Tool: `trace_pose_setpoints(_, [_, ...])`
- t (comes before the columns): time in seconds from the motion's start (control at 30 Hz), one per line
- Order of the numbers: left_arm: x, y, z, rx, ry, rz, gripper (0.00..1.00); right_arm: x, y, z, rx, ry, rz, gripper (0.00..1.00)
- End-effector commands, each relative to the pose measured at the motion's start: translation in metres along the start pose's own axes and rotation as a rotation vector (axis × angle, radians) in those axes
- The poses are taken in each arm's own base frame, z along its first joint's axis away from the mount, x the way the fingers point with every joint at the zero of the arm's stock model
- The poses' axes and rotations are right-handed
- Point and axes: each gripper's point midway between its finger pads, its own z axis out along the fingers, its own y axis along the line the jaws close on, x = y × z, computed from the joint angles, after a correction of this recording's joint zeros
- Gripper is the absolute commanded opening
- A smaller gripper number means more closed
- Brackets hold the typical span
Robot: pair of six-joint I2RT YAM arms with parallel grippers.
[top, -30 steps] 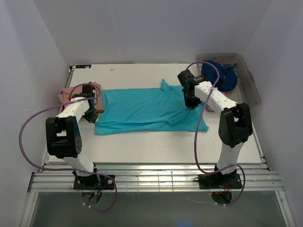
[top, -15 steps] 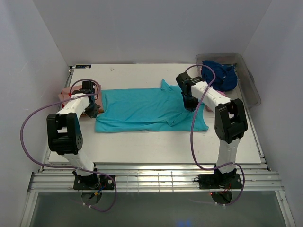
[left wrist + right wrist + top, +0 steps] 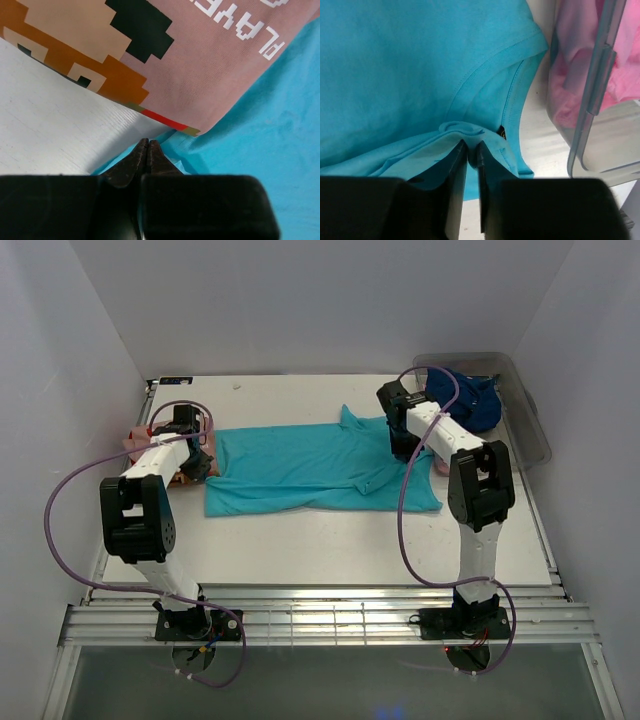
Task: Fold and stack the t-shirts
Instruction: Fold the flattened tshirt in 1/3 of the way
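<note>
Your white table carries the turquoise tee: soft knit, spread flat mid-table, long axis left-right, ribbed collar to the right. The clear grey plastic tub at rear right holds the navy tee. The salmon tee, with a blocky print, overlaps the hem end. The left gripper is pinched on the hem. The right gripper is clamped on a fold by the collar.

A clear grey plastic tub stands just right of the right gripper's fingers. Bare white table lies left of the left gripper's fingers
</note>
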Motion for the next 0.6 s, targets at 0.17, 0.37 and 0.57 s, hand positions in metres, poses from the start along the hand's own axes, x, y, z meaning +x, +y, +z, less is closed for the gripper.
trace_pose_setpoints(0.17, [-0.02, -0.004, -0.017, 0.047, -0.078, 0.016, 0.76, -0.021, -0.005, 0.01, 0.035, -0.056, 0.006, 0.53])
trace_pose_setpoints(0.37, [-0.041, -0.02, -0.084, 0.166, -0.249, 0.007, 0.8, -0.048, -0.012, -0.037, -0.046, -0.26, 0.061, 0.53])
trace_pose_setpoints(0.57, [0.044, -0.082, -0.129, 0.395, -0.199, 0.209, 0.49, -0.019, 0.025, -0.06, -0.307, -0.252, 0.008, 0.49])
